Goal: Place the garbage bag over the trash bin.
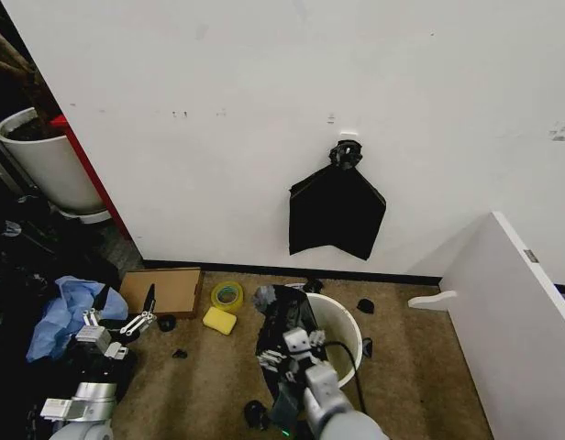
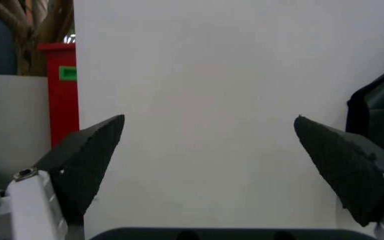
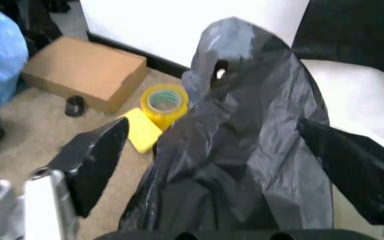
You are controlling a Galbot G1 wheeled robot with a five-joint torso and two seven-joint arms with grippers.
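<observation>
The cream-white trash bin (image 1: 342, 328) stands on the carpet near the wall. The glossy black garbage bag (image 1: 281, 323) hangs bunched over the bin's left rim and down its outside. My right gripper (image 1: 284, 357) hovers right at the bag. In the right wrist view the right gripper (image 3: 212, 125) is open, its fingers (image 3: 95, 160) spread wide on either side of the wrinkled bag (image 3: 245, 160), with the bin (image 3: 359, 100) behind it. My left gripper (image 1: 140, 316) is off to the left over the floor clutter. The left gripper (image 2: 209, 118) is open, empty and faces the wall.
A flat black bundle (image 1: 337, 213) hangs on the wall above the bin. On the floor to the left lie a cardboard box (image 1: 168, 289), a yellow tape roll (image 1: 227, 295), a yellow sponge (image 1: 219, 320) and a blue sack (image 1: 67, 312). A white panel (image 1: 512, 312) stands at the right and a white planter (image 1: 49, 160) at the far left.
</observation>
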